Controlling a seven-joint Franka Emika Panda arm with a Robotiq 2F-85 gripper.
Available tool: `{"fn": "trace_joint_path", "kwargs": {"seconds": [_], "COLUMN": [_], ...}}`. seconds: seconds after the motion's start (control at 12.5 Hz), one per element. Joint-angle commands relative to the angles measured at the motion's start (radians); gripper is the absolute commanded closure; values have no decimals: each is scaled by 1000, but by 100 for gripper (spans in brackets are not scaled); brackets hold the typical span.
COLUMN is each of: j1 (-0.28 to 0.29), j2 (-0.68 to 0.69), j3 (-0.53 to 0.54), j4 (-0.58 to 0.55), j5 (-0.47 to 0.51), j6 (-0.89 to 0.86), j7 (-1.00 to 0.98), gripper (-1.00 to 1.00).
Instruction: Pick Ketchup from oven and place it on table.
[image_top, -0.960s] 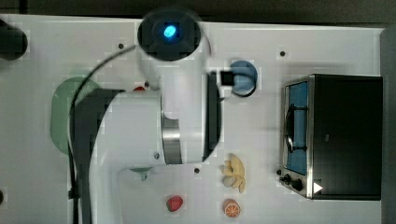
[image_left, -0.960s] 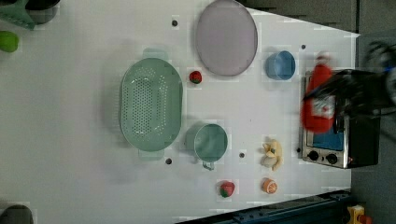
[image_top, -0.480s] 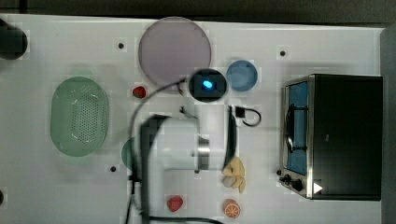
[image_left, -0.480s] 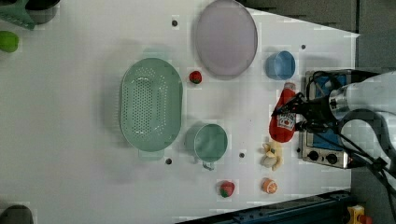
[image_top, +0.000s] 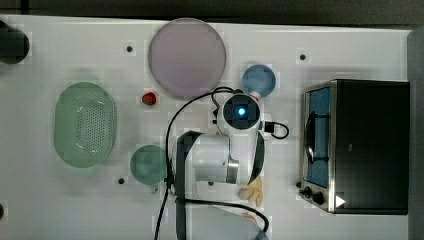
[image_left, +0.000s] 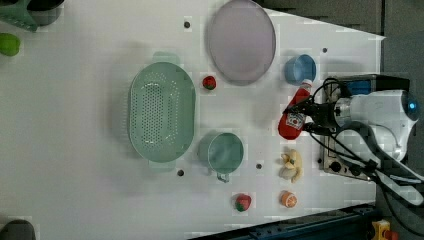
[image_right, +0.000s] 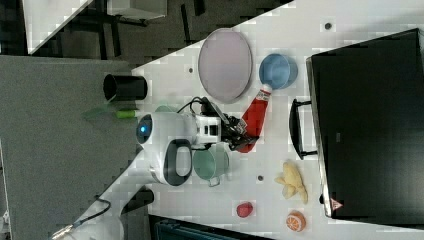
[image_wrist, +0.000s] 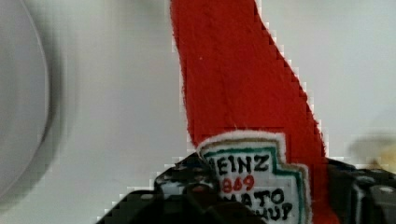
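One ketchup (image_left: 295, 114) sits clamped at its label in the gripper (image_left: 309, 116), out of the oven (image_right: 367, 125) and over the table (image_left: 75, 165) beside the blue bowl (image_left: 300, 69), so placing is underway: lower it, then open the fingers.

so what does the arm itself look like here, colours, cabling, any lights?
The arm is glossy white with rounded shells and dark grey bands at the joints. A round black cap on it carries a glowing blue light. Thin black cables loop along it. The gripper is black.
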Motion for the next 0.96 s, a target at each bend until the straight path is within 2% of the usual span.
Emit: {"fn": "trace_joint_path", "kwargs": {"seconds": [0.08,0.24,0.64,0.96], "j1": [28,29,28,27], "j2": [22,29,-107,-302], "j3": [21,23,25,22], "j4": [-45,-51,-29,96], "j5": [21,21,21,21], "j6": [80,124,12,-261], "j7": [33,34,36,36], "gripper": [-58,-100,-100,-100]}}
